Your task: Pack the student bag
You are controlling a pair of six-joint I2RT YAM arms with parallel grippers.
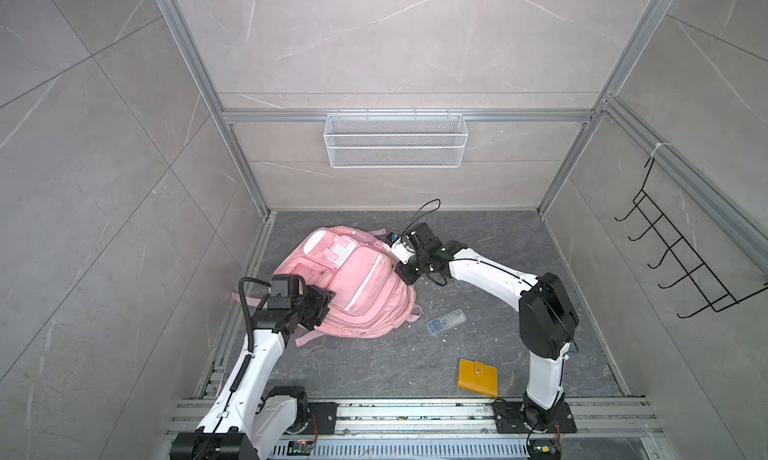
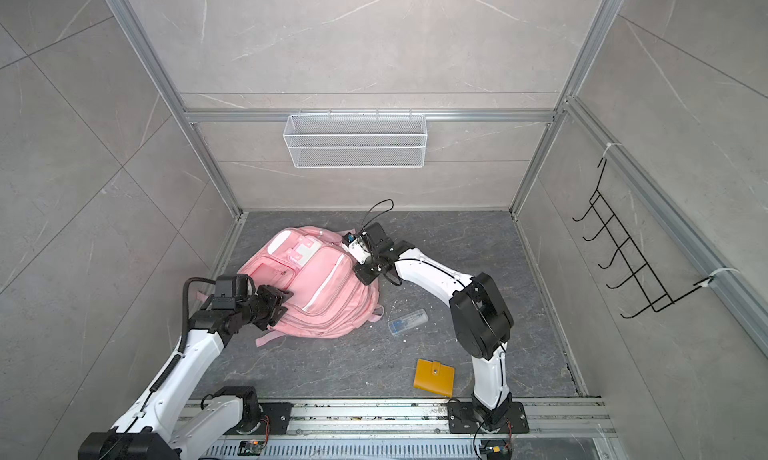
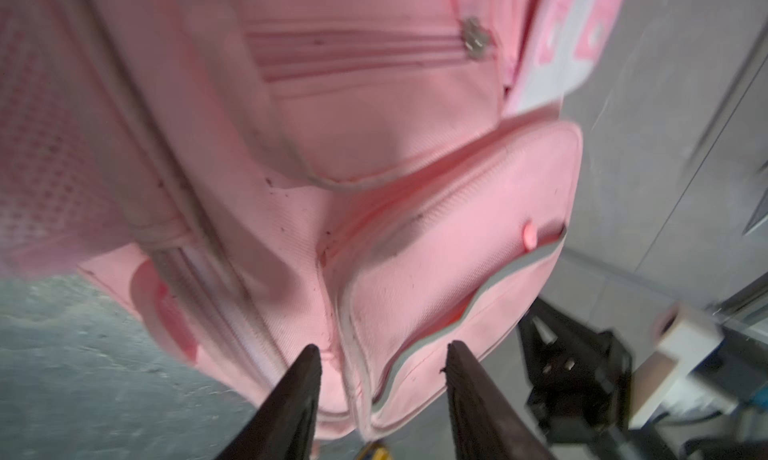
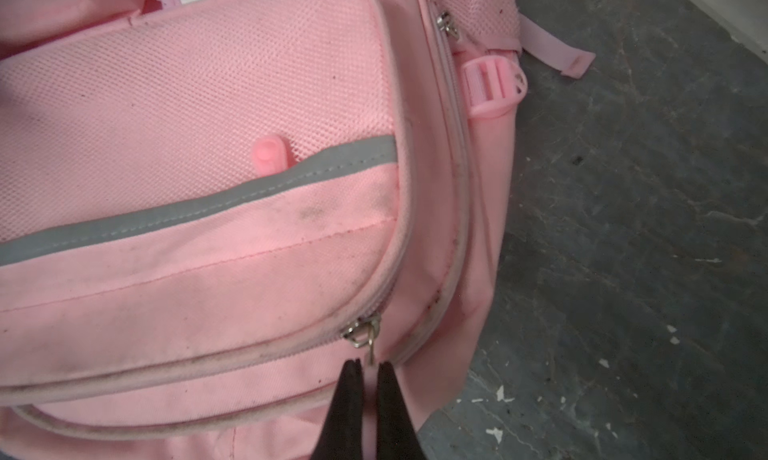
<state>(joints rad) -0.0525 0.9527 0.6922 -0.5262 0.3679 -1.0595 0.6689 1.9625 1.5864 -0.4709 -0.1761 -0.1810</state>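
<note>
The student bag (image 1: 353, 279) (image 2: 320, 279), a soft pink backpack, lies front-up on the dark floor in both top views. My left gripper (image 1: 328, 298) (image 3: 382, 354) is at the bag's left edge. It is open, its two dark fingers (image 3: 309, 379) standing apart either side of a grey-trimmed pocket (image 3: 449, 271), with fabric behind them. My right gripper (image 1: 402, 274) (image 4: 370, 364) sits at the bag's right side. It is shut, with the thin metal zip pull (image 4: 371, 345) of a front compartment running into its tips.
A clear plastic case (image 1: 445, 321) with blue contents and a yellow wallet (image 1: 478, 377) lie on the floor right of the bag. A white mesh basket (image 1: 395, 140) hangs on the back wall. A black wire hook rack (image 1: 681, 262) hangs on the right wall.
</note>
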